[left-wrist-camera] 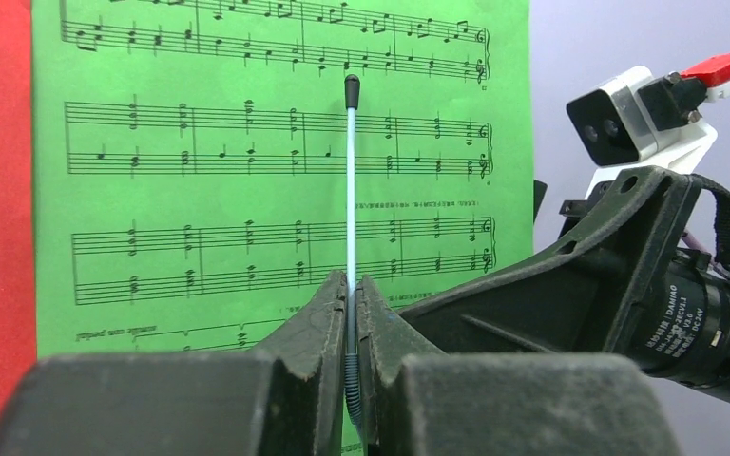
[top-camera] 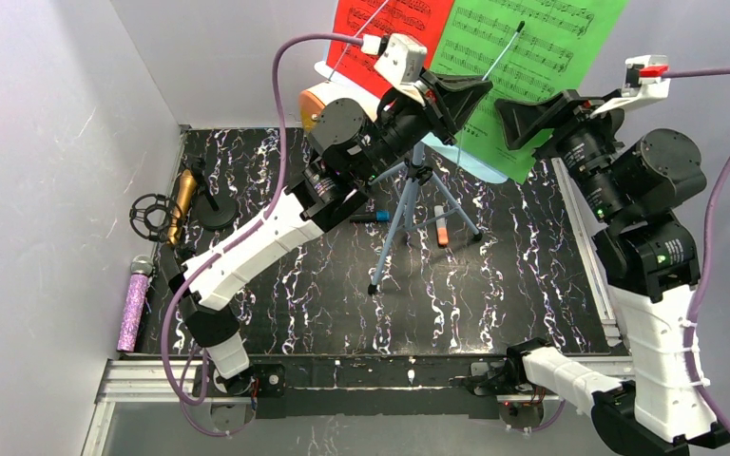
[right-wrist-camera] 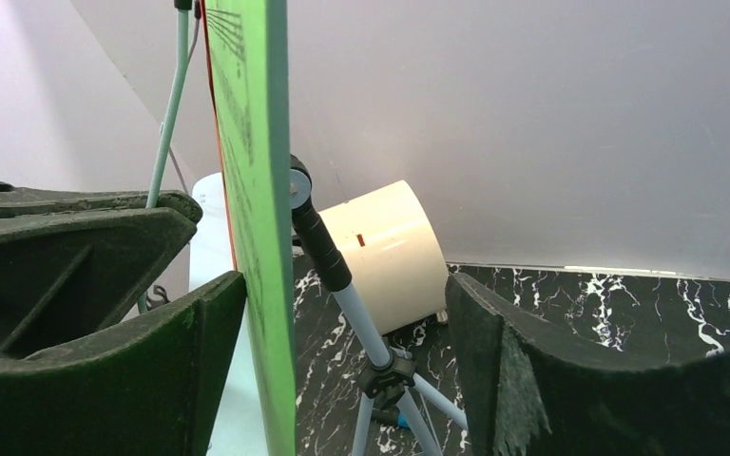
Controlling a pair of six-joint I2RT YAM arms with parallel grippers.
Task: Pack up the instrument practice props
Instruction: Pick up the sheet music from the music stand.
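Observation:
The pale-blue sheet-music tripod stands mid-table and carries the red music sheet and the green music sheet. My left gripper is shut on the stand's thin pale-blue page-holder rod, which lies across the front of the green music sheet. My right gripper is open, and the green music sheet stands edge-on between its jaws, close to the left finger. At the table's left lie a gold microphone on a small black mic tripod and a purple microphone.
A round cream-and-orange cabinet stands behind the stand at the back. Two markers lie on the black marbled table near the tripod's legs. The two grippers sit close together in front of the sheets. Grey walls close in the left and the back.

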